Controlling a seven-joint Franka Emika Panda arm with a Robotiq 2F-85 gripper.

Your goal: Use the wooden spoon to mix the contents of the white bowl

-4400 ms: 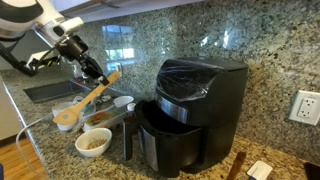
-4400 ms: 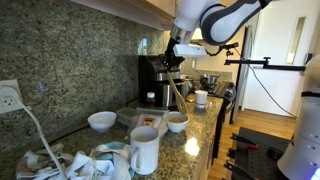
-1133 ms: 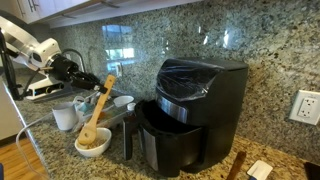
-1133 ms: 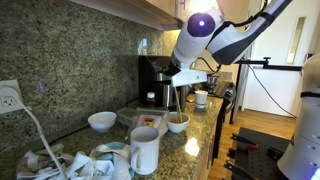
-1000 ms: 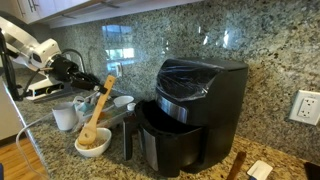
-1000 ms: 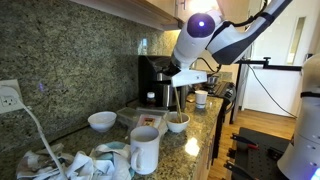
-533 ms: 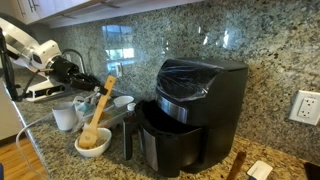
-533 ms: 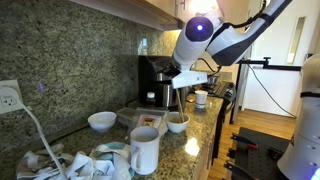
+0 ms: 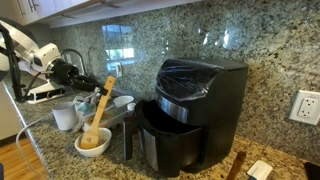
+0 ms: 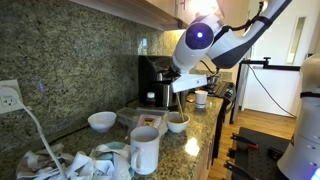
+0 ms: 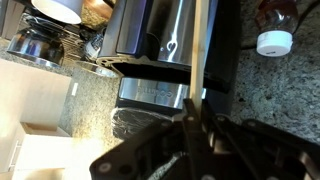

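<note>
Gripper (image 9: 101,85): jaws clamped on the upper handle of the wooden spoon (image 9: 99,108), close below its top end. The wrist view confirms this. The two dark fingers of the gripper (image 11: 193,122) meet around the pale handle (image 11: 199,60), which runs straight away from the camera.

Spoon attitude: steeply tilted in an exterior view, handle top leaning right and head down to the left. In an exterior view from the counter end, the spoon (image 10: 176,104) hangs nearly upright under the gripper (image 10: 182,86).

Spoon head: inside the white bowl (image 9: 81,150), resting in the tan-brown contents (image 9: 93,141). How deep it sits in them cannot be read.

Bowl position: on the granite counter (image 10: 200,138), near the front edge and left of the black air fryer (image 9: 190,112). From the counter end, the same bowl (image 10: 177,124) sits between another white bowl (image 10: 102,121) on the left and the counter edge on the right.

Arm (image 9: 45,58): reaches in from the left at a low angle, white links and dark wrist.

Surroundings:
- A white cup (image 9: 65,118) stands just left of the bowl and slightly farther back.
- A white mug (image 10: 144,151) stands in the near foreground of the counter-end view, apart from the bowl.
- A wall socket (image 9: 305,107) is at far right on the granite backsplash.
</note>
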